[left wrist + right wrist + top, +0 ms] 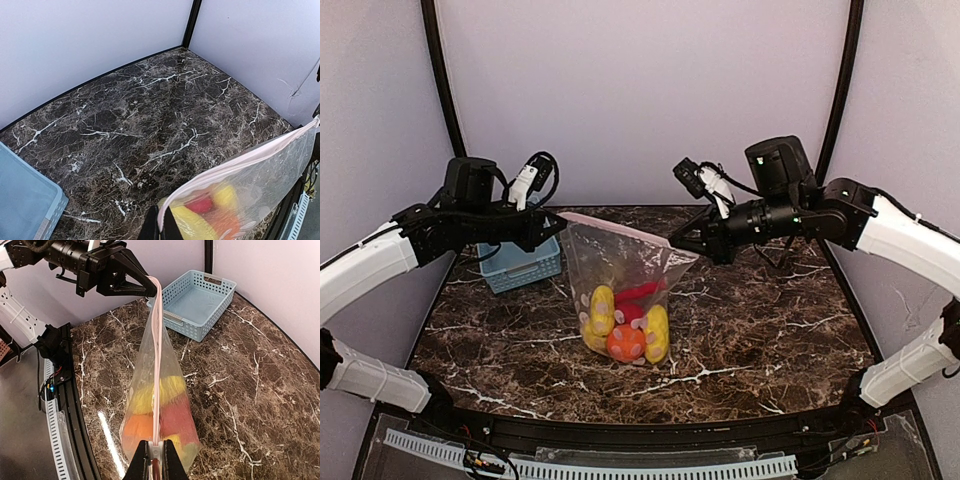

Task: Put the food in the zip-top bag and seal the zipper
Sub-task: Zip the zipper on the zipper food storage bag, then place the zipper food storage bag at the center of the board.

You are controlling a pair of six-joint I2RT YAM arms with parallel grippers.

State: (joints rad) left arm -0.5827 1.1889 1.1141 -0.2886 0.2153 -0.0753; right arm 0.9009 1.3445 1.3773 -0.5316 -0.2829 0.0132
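Note:
The zip-top bag point(620, 275) hangs stretched between both grippers, its bottom resting on the marble table point(770, 330). The food point(625, 325) lies inside at the bottom: yellow pieces, an orange ball and red pieces. My left gripper point(558, 222) is shut on the left end of the pink zipper point(620, 232). In the left wrist view the fingers point(161, 220) pinch the strip point(240, 162). My right gripper point(156, 455) is shut on the white slider point(156, 452) at the zipper's right end. The strip point(157, 365) runs straight, its two sides together, to the left gripper point(150, 290).
A blue-grey slatted basket point(520, 265) stands at the back left, just behind the left gripper, and shows nothing inside in the right wrist view point(195, 302). Pale walls close the table at the back and both sides.

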